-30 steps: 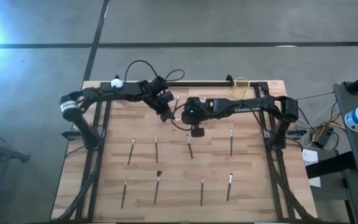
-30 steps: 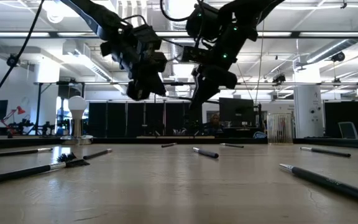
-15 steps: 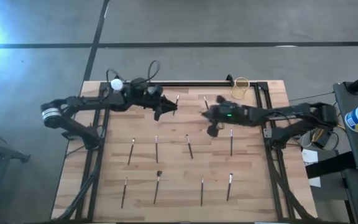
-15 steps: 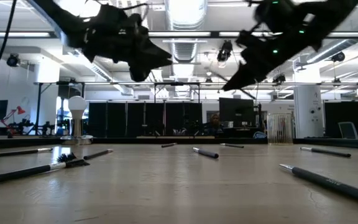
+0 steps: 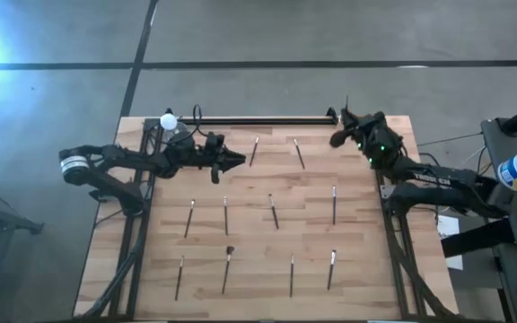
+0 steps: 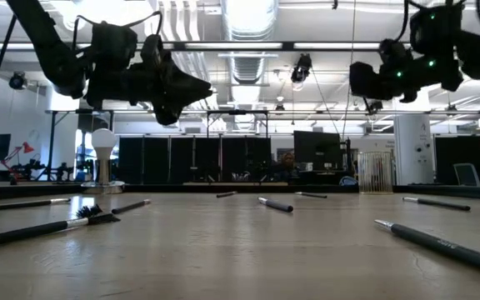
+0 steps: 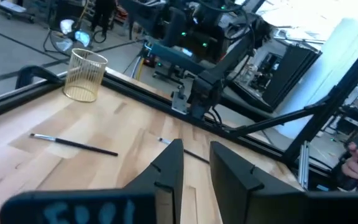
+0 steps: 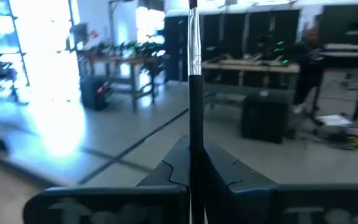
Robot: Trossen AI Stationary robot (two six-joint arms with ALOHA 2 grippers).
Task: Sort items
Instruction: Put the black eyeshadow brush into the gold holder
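Several thin dark sticks lie flat on the wooden table: two near the far edge [image 5: 254,151] [image 5: 299,152], a middle row [image 5: 225,215] and a near row [image 5: 292,275]. My left gripper [image 5: 239,161] [image 7: 196,152] hovers level over the far left part of the table, pointing toward the right side, open by a narrow gap and empty. My right gripper [image 5: 336,139] [image 8: 193,168] is raised at the far right corner, shut on one dark stick [image 8: 193,62]. The gold mesh cup [image 7: 84,76] stands at that corner, hidden under the right arm in the high view. My right gripper pinches the dark stick's shaft [image 8: 194,127] between its two fingers. The stick lies across the fingers and is lifted clear of the table, its long part rising past them. The end below the fingers is hidden by the gripper.
A black rail [image 5: 258,119] runs along the far edge, with a white bulb [image 5: 168,120] at its left end. Black frame legs flank both sides of the table. Bare wood lies between the rows of sticks. The room behind holds desks and equipment.
The two grippers were close together over the far middle of the table. My right gripper has since swung up and toward the far right corner, carrying a stick. My left gripper has tipped from pointing down to level, and its arm has drawn back toward the left edge.
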